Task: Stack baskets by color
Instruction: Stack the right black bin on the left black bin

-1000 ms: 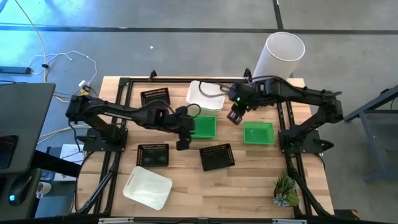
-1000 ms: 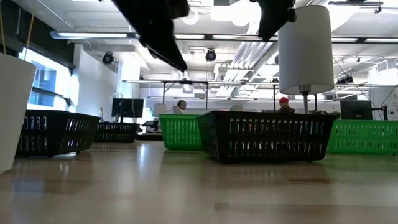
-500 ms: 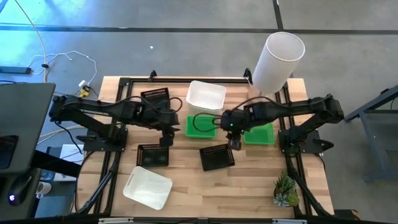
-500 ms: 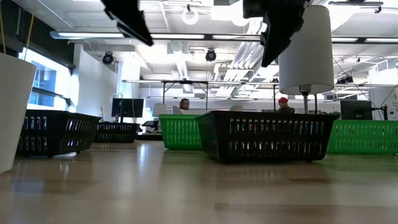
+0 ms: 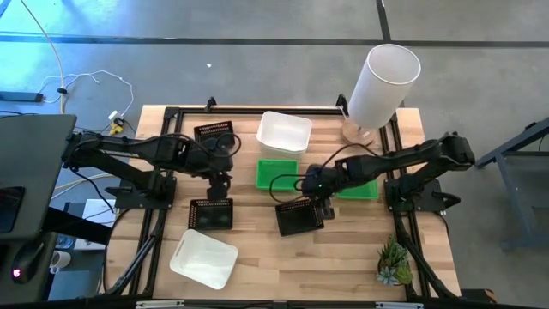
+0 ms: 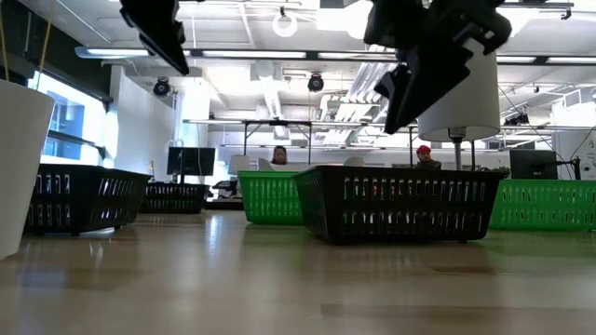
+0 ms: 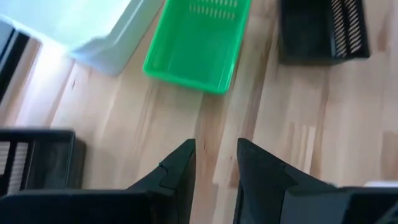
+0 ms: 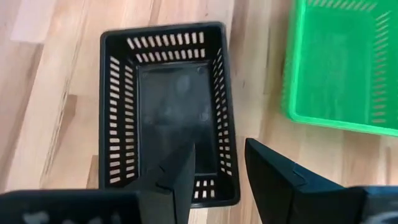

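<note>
Black mesh plastic is what we find under the right pincer: a slotted black basket sits near the middle of the wooden surface, turned slightly askew. The right wrist view looks straight down into it, and the two dark fingers stand apart with nothing between them, poised above the basket's near end wall.

Just beside that basket, toward the right arm's base, lies a green basket, partly covered by the arm. A second green basket lies next to it toward the centre. Behind this one, at the far side, rests a white basket, touching or nearly touching it — we cannot tell which.

On the left half we see two more black baskets: one toward the near side and one at the far side. The left pincer hangs between them, above bare wood. In its wrist view the fingers show a narrow gap and hold nothing.

Another white basket lies tilted at the near left corner.

Farther out, a tall white cylinder stands at the far right corner — and a small potted plant sits at the near right one. In the low view, two people sit at desks in the room beyond.
</note>
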